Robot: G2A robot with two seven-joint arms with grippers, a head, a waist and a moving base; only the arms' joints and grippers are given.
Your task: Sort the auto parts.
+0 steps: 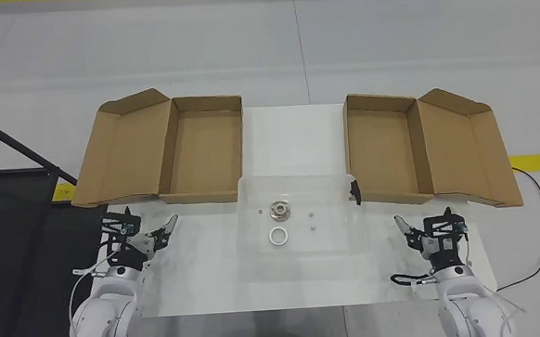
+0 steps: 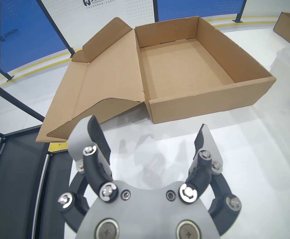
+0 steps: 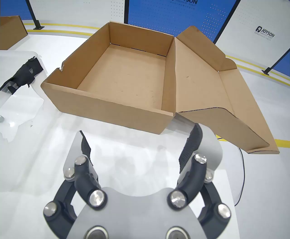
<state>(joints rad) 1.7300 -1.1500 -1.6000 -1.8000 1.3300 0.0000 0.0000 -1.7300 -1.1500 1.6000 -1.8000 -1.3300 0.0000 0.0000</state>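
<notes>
Both jaws were seen apart and empty; the bin's [image 1: 249, 246] white ring [image 1: 280, 235] was judged best gripped from above

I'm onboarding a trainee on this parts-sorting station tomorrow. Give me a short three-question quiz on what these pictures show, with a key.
1. Fill in: ___ open cardboard boxes stand either side of the clear bin.
2. True or false: the left claw and the right claw are both open and empty.
3. The white ring lies in: A a cardboard box; B the clear bin; C a claw.
Key: 1 two; 2 true; 3 B.
</notes>
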